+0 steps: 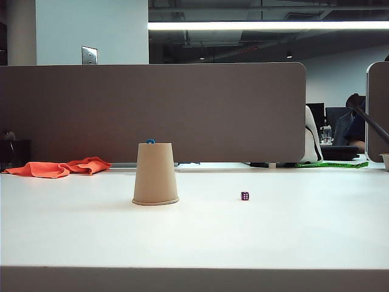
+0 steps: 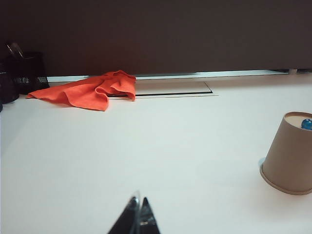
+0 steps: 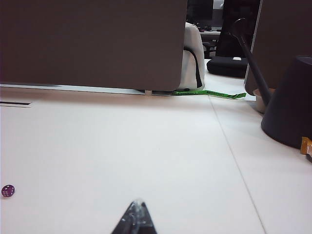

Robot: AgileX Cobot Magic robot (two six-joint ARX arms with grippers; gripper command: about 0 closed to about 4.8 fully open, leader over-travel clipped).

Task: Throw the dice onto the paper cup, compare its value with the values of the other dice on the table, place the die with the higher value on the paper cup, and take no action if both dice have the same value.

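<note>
The left gripper [image 2: 139,210] has its jaws pressed together and holds nothing, poised over bare desk [image 2: 146,146] well short of the paper cup [image 2: 290,153]. The right gripper [image 3: 138,213] is likewise closed and empty, near the desk's front edge, apart from the dark purple die [image 3: 8,190]. The cup stands upside down, rim on the desk, with the blue die [image 1: 151,141] resting on its upturned base. An orange cloth [image 2: 90,90] lies along the far edge.
</note>
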